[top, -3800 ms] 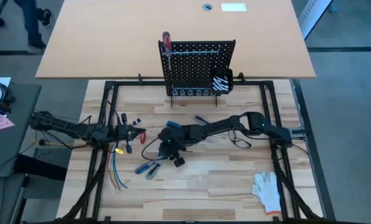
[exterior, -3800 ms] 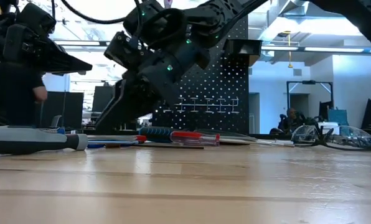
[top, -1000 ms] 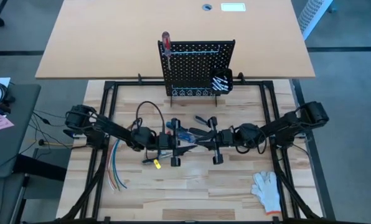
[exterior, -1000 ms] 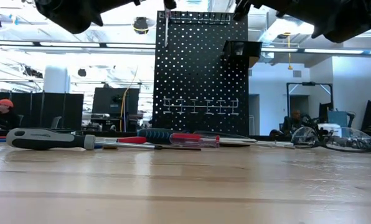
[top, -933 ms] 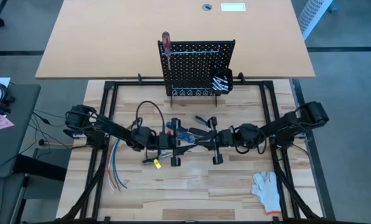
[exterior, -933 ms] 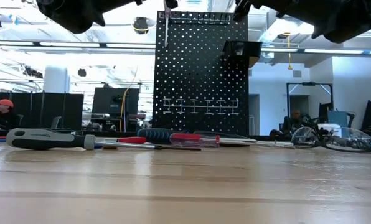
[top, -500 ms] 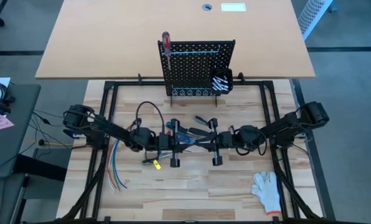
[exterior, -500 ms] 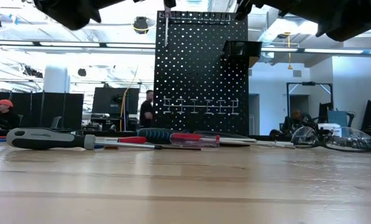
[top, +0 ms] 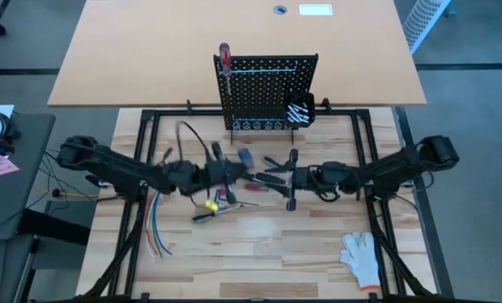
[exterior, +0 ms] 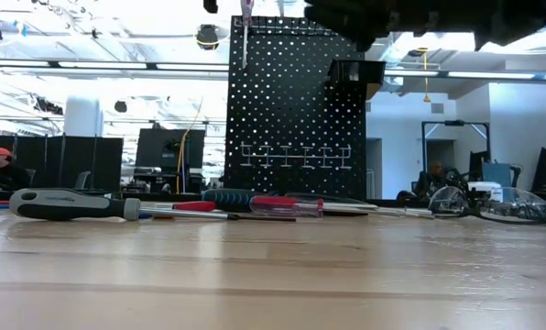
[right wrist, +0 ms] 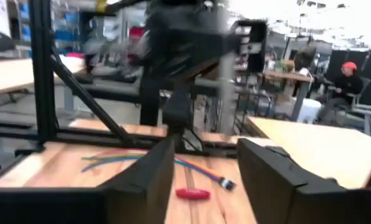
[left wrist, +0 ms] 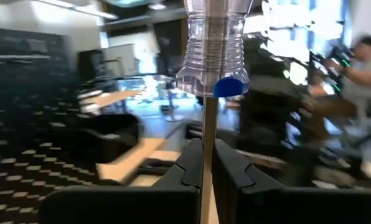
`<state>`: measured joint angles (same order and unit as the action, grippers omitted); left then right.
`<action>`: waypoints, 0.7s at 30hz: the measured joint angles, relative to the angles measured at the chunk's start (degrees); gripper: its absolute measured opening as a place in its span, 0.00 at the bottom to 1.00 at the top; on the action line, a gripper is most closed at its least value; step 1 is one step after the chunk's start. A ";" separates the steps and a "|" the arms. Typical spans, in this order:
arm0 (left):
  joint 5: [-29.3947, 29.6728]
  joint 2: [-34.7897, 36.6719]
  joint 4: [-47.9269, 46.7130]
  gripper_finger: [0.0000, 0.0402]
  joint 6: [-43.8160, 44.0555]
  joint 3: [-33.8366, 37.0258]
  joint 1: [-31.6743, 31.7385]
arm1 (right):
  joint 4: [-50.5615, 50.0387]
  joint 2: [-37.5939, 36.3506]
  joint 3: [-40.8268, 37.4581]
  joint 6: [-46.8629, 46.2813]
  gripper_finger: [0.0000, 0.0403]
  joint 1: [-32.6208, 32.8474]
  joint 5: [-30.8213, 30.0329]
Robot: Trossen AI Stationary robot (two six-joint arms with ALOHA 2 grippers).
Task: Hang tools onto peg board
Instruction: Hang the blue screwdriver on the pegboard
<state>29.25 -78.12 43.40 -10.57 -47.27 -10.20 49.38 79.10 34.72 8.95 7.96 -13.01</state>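
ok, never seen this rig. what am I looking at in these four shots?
It is a two-armed robot at a wooden table. One picture looks straight down, one looks level across the table top, and two come from cameras on the wrists. The upright peg board already carries a red-handled screwdriver. A grey-handled screwdriver and other tools lie on the table, plus a white glove and coloured wires. The left gripper has its jaws shut on the shaft of a clear-handled screwdriver. The right gripper faces it, jaws open and empty.
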 joint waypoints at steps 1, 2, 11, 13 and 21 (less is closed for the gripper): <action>0.07 1.30 -1.81 0.01 1.50 -0.54 1.69 | -1.76 -1.43 0.00 0.00 0.50 -0.14 -0.18; 0.09 2.63 -4.89 0.01 3.08 -1.47 3.60 | -2.90 -2.75 0.00 0.00 0.52 -0.21 -0.41; -3.53 2.73 -34.33 0.01 10.64 -19.92 21.26 | -7.10 -6.83 0.00 0.13 0.52 1.10 -0.64; -3.49 1.44 -37.42 0.01 11.21 -23.46 23.97 | -7.61 -6.74 0.00 0.13 0.51 1.10 -0.64; -4.13 -2.93 -42.93 0.01 13.14 -31.36 30.07 | -8.45 -6.70 0.00 0.07 0.48 1.33 -0.62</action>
<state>25.12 -81.06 0.47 2.57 -78.63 19.87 40.93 72.40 34.72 9.02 9.29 -13.63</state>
